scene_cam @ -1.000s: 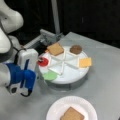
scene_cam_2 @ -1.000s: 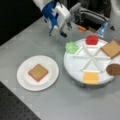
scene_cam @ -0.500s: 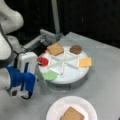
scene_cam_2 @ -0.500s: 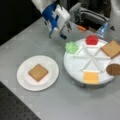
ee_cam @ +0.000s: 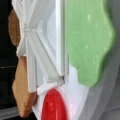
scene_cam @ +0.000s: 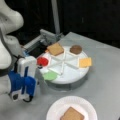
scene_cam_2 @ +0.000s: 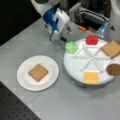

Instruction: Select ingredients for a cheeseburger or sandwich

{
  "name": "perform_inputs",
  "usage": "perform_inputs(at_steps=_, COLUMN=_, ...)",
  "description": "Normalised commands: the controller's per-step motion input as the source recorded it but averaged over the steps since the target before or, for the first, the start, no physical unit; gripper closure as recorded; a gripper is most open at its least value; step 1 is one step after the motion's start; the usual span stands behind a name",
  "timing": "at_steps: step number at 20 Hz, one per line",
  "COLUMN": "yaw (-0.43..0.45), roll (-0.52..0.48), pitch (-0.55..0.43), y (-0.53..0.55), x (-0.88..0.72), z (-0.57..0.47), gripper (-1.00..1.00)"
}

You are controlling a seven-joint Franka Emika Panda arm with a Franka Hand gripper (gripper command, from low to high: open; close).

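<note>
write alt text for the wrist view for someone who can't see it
Close-up of a white divided tray: a green round fills the right side and hangs over the rim, a red round sits at the bottom, and a brown toast square and a dark patty show at the left edge. The pincer does not show.

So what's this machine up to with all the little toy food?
A robot arm is picking sandwich pieces from a divided white tray. One toast square already lies on the paper plate. The gripper hovers beside the tray, nearest the green round; the red round, cheese, patty and second toast sit in their compartments.
</note>
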Motion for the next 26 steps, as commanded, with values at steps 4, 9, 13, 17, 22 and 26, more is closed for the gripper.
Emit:
perform_inputs(at_steps=4, yaw=0.044, roll=0.319, pitch=-0.126, y=-0.2, x=0.15, z=-0.17, gripper=-1.0)
perform_inputs(at_steps=9, yaw=0.049, roll=0.322, pitch=-0.15, y=-0.15, x=0.15, z=-0.17, gripper=-1.0)
perform_inputs(at_steps=13, yaw=0.043, roll=0.314, pitch=-0.155, y=-0.11, x=0.13, z=-0.19, gripper=-1.0)
perform_inputs(at_steps=17, yaw=0.038, roll=0.292, pitch=-0.155, y=-0.12, x=0.12, z=-0.19, gripper=-1.0)
perform_inputs(at_steps=22, yaw=0.037, roll=0.274, pitch=-0.152, y=-0.13, x=0.11, z=-0.14, gripper=-1.0)
perform_inputs(at_steps=26, yaw=0.032, roll=0.244, pitch=-0.147, y=-0.15, x=0.1, z=-0.11, gripper=1.0)
